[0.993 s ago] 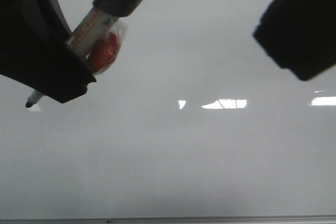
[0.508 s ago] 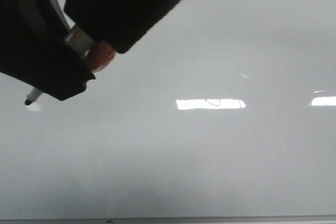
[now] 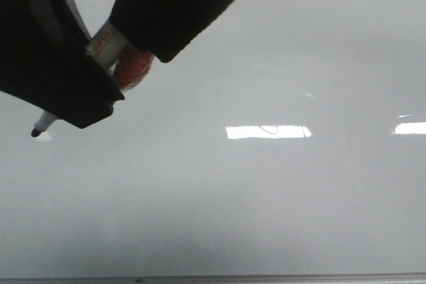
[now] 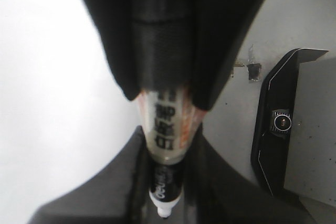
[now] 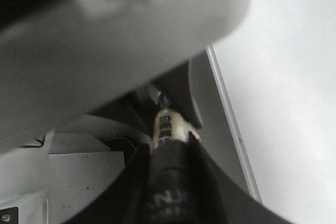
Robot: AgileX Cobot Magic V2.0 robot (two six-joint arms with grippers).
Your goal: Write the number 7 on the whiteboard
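The whiteboard (image 3: 266,197) fills the front view, and no number 7 shows on it. My left gripper (image 3: 85,106) is shut on a marker (image 3: 106,43) with a white printed barrel and a red patch. The marker's tip (image 3: 35,132) pokes out below the fingers, well above the board. In the left wrist view the marker (image 4: 167,129) runs between my left gripper's (image 4: 165,195) fingers. My right gripper (image 3: 152,48) is shut on the marker's black back end (image 5: 168,182), as the right wrist view shows between the right gripper's (image 5: 170,153) fingers.
A thin grey edge strip (image 3: 266,278) borders the board's near side. Bright light reflections (image 3: 267,132) lie on the board, one crossed by a faint thin squiggle. A black device with a small lens (image 4: 281,124) sits on a grey surface beside the board.
The right gripper swung in from the upper right and closed over the marker's black back end. In the last half second it shifted slightly up and right. The left gripper and marker tip stayed put.
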